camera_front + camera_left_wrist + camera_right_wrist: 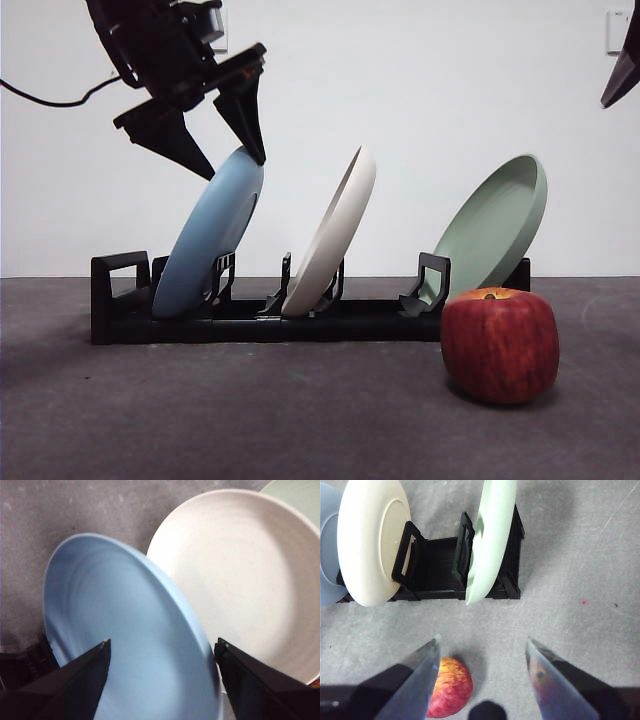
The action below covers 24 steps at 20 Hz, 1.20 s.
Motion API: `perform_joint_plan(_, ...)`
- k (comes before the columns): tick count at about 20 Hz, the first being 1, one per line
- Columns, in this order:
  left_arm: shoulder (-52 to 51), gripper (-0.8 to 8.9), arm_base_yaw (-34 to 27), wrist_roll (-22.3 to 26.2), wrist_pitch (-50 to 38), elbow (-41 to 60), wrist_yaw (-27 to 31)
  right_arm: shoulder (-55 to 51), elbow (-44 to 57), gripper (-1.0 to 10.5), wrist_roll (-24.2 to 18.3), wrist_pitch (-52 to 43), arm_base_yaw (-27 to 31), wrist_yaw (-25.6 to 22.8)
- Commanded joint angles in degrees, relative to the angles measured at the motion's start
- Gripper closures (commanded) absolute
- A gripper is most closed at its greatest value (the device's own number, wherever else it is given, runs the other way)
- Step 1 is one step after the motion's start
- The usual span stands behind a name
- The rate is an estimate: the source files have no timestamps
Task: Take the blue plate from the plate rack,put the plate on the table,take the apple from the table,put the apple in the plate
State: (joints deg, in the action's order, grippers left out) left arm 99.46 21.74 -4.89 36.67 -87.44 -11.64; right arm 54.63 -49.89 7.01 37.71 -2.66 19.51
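Left gripper (237,168), jaws wide, straddles the blue plate (205,240) rim in the plate rack (250,318), ready to pinch. Right gripper (482,652) waits spread above the apple (499,345).

cream plate (333,232) crowding blue plate (210,235)

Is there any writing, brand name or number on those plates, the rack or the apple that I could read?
None: no readable text shows in any view.
The blue plate, cream plate, green plate, plate rack and apple are all unmarked.
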Motion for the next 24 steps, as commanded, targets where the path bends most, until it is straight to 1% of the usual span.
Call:
perform_joint_plan(1, 0.66, 4.73, 0.44, 0.85, -0.17, 0.04, -0.48, 0.0, -0.17, 6.6, -0.46, -0.15, -0.13, -0.11)
perform_joint_plan(2, 0.66, 4.74, 0.66, 0.85, -0.17, 0.04, -0.55, 0.0, -0.17, 6.6, -0.48, -0.15, -0.13, -0.11)
perform_joint_plan(3, 0.66, 5.17, 0.87, 0.87, -0.17, 0.04, -0.66, 0.0, -0.17, 6.6, -0.48, -0.17, -0.13, -0.11)
perform_joint_plan(4, 0.66, 6.16, 1.07, 0.96, -0.11, 0.04, -0.76, 0.0, -0.17, 6.6, -0.46, -0.17, -0.13, -0.11)
perform_joint_plan(5, 0.68, 7.39, 1.18, 1.75, 0.07, 0.04, -0.9, 0.0, -0.17, 6.6, -0.46, -0.15, -0.13, -0.11)
perform_joint_plan(6, 0.66, 8.29, 1.4, 2.4, 0.35, 0.04, -0.94, 0.0, -0.17, 6.6, -0.46, -0.15, -0.13, -0.11)
perform_joint_plan(11, -0.13, 8.22, 2.82, 3.87, 0.44, -0.22, -0.87, 0.02, -0.17, 6.6, -0.46, -0.17, -0.13, -0.22)
perform_joint_plan(13, -1.11, 8.22, 3.45, 3.91, 1.66, -1.92, -0.76, 0.02, -0.17, 6.6, -0.46, -0.2, -0.13, -0.35)
perform_joint_plan(16, -2.14, 8.22, 4.63, 5.33, 8.35, -8.46, -0.59, 0.02, -0.17, 6.6, -0.46, -0.17, -0.13, -0.35)
perform_joint_plan(19, -3.32, 8.22, 7.15, 8.79, 18.01, -17.51, -0.42, 0.02, -0.17, 6.6, -0.46, -0.17, -0.13, -0.35)
perform_joint_plan(21, -5.09, 8.22, 8.98, 10.56, 22.97, -21.86, -0.33, 0.02, -0.17, 6.6, -0.46, -0.17, -0.13, -0.35)
perform_joint_plan(23, -8.48, 8.22, 11.32, 12.48, 25.75, -22.69, 0.02, 0.02, -0.17, 6.6, -0.48, -0.17, -0.13, -0.37)
perform_joint_plan(24, -10.25, 8.21, 12.57, 13.2, 27.52, -22.69, 1.46, 0.02, -0.17, 6.6, -0.48, -0.2, -0.13, -0.37)
